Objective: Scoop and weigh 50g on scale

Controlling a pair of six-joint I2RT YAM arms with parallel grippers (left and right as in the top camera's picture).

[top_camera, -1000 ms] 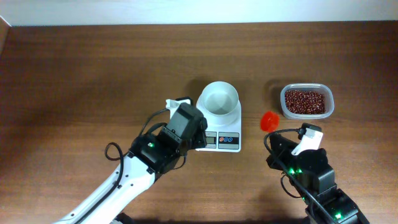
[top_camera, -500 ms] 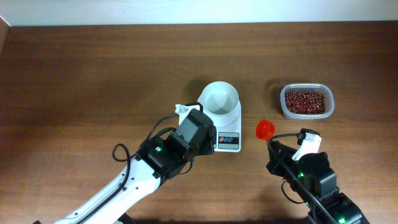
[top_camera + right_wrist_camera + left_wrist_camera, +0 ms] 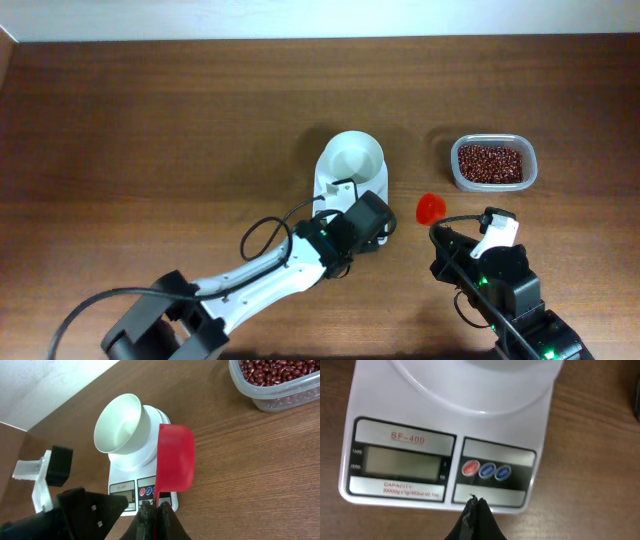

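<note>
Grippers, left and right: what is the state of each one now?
Left gripper: closed, holding nothing.
Right gripper: closed on the red scoop.

Looks like a robotics lab bench to me. Plain wood-grain table (image 3: 150, 120) up against a white wall (image 3: 300, 18), with a left arm (image 3: 270, 275) and a right arm (image 3: 500, 290) trailing loose black cables (image 3: 257, 233) and showing little green lights (image 3: 479, 278). The only kitchen-ish stuff is a small scale (image 3: 352, 160) with a white bowl on it, a clear tub (image 3: 534, 166) of beans (image 3: 490, 160) and a red scoop (image 3: 430, 208), laid out like a test setup.
</note>
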